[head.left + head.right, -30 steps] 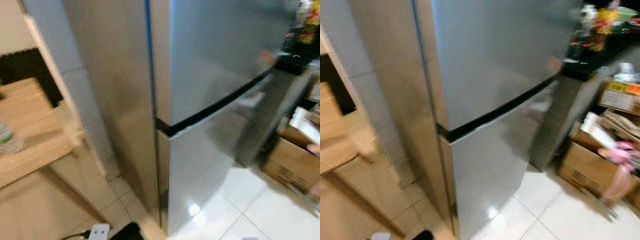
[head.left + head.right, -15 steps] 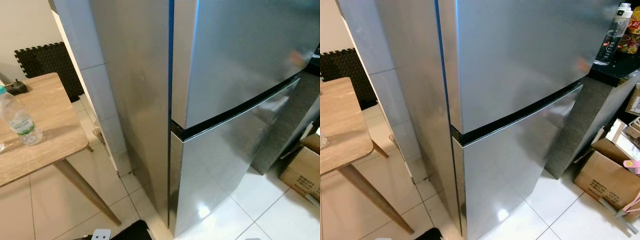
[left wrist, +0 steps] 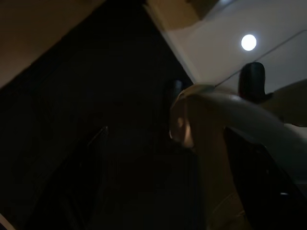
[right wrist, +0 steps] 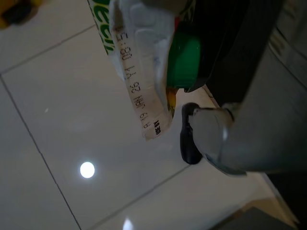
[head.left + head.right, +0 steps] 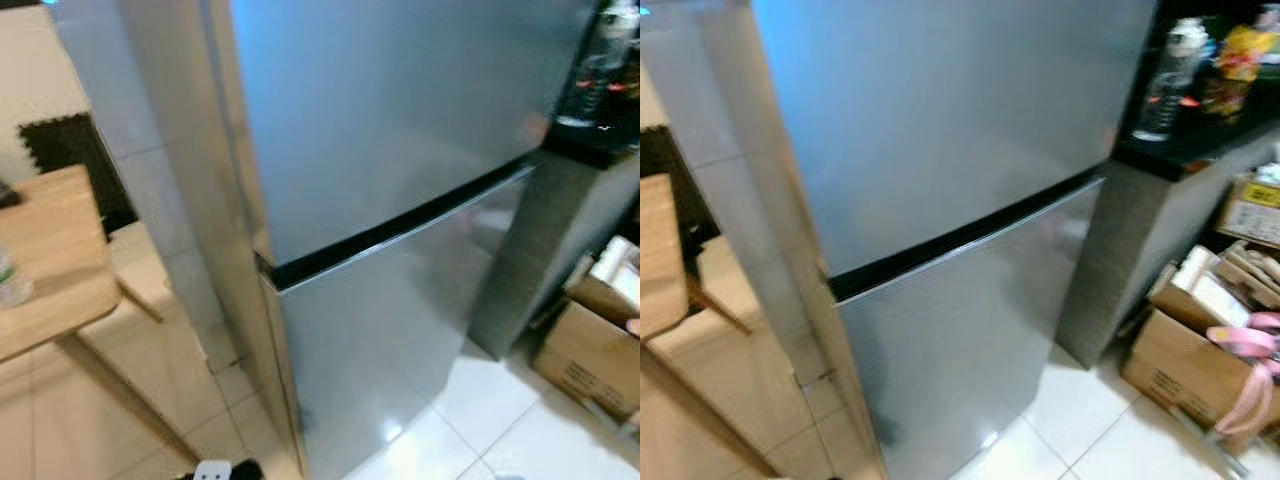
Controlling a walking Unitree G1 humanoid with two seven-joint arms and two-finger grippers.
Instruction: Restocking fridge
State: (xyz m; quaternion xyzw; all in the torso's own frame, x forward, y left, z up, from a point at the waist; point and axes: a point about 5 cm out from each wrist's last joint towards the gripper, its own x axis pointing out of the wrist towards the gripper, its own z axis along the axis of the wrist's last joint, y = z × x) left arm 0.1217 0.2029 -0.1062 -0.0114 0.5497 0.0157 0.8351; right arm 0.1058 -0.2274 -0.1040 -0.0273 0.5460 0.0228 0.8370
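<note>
Silver fridge: a tall shiny metal fridge (image 5: 400,200) stands in the middle, both doors closed, with a black gap (image 5: 400,225) between the top door and the bottom door.
Wooden desk: a light brown desk (image 5: 45,260) stands to the left of the fridge, with a see-through plastic bottle (image 5: 10,280) near its edge.
Black counter: a dark counter (image 5: 1200,150) is just beside the fridge on the right, with a clear bottle (image 5: 1165,80) and bright packets (image 5: 1235,65) on top.
Cardboard boxes: brown boxes (image 5: 1185,365) sit on the white tile floor (image 5: 1090,420) to the right of the fridge, below the counter.
Right gripper: the right gripper (image 4: 192,72) is clenched on a white carton with a green cap (image 4: 144,62) and holds it over the white tiles.
Left gripper: the left wrist view is very dark, so I cannot tell if the left gripper (image 3: 216,96) is released or clenched.
</note>
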